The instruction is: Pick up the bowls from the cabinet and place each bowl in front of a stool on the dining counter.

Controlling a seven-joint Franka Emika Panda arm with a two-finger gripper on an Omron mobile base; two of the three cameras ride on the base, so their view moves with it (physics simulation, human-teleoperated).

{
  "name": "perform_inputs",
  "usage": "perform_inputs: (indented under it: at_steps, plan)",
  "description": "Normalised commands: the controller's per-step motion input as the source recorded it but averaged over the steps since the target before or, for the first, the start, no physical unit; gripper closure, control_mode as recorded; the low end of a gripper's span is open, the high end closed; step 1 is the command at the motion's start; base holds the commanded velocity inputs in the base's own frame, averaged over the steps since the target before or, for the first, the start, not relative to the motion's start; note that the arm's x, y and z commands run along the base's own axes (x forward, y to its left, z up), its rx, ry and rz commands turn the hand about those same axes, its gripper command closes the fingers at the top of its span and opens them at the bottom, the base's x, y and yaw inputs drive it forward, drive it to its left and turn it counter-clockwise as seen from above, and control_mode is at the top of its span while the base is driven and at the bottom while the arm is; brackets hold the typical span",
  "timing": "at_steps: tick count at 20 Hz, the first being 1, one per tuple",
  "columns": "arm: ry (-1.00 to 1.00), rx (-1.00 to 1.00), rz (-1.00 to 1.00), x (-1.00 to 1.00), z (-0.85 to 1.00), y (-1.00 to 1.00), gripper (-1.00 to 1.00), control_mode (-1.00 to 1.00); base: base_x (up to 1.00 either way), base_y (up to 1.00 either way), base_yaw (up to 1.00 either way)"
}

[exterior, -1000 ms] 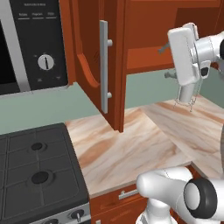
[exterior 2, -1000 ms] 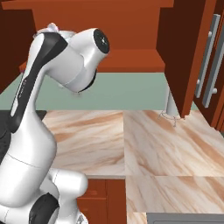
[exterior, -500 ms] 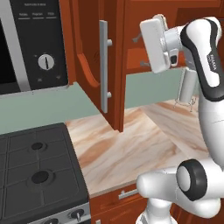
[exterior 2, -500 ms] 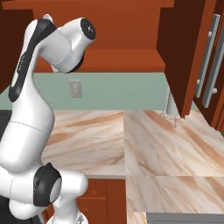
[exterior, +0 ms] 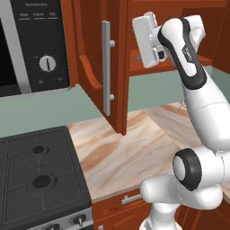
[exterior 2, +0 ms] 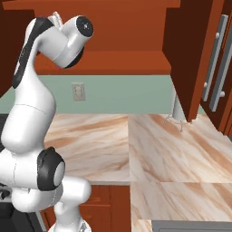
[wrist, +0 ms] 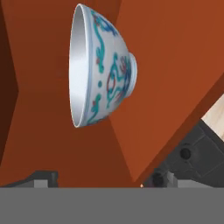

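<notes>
A white robot arm reaches up into an open red-brown wall cabinet (exterior: 148,27) in a rendered kitchen. In the left base view the cabinet's carved-panel door (exterior: 96,63) stands swung outward, edge-on, its long silver bar handle (exterior: 106,74) running down the front. The arm's hand (exterior: 150,40) sits at the cabinet opening, level with the inner shelf (exterior: 177,65). In the hand view, which is rolled sideways, a deep bowl (wrist: 103,65) appears ahead of the gripper (wrist: 100,179) against the red-brown interior; it is white inside, and its outside carries blue and teal patterning with touches of red. The bowl's open mouth faces the left of that view and its small foot faces right. The gripper's jaws are spread wide, with one dark fingertip (wrist: 41,178) low on the left and the other low on the right, and nothing is between them; the bowl lies apart from both tips. Below the cabinet runs a marble-look worktop (exterior: 130,148), with a black stove (exterior: 40,179) to its left and a microwave (exterior: 33,45) above the stove. The right base view shows a wall outlet (exterior 2: 78,92) on the pale green backsplash.
</notes>
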Motion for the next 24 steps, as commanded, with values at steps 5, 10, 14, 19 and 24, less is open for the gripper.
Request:
perform_inputs:
  at_steps: [5,10,14,19,24]
  plan:
    - [0.00,0.00,-0.22,0.64,0.03,0.00,-1.00,-1.00,0.00,0.00,0.00]
    - [0.00,0.00,-0.05,0.58,0.00,0.00,-1.00,-1.00,0.00,0.00,0.00]
    - [0.00,0.00,0.00,0.44,-0.07,0.00,-1.00,-1.00,0.00,0.00,0.00]
    - [0.00,0.00,0.00,0.42,-0.05,0.00,-1.00,-1.00,0.00,0.00,0.00]
    - [0.00,0.00,0.00,0.29,-0.02,0.00,-1.00,-1.00,0.00,0.00,0.00]
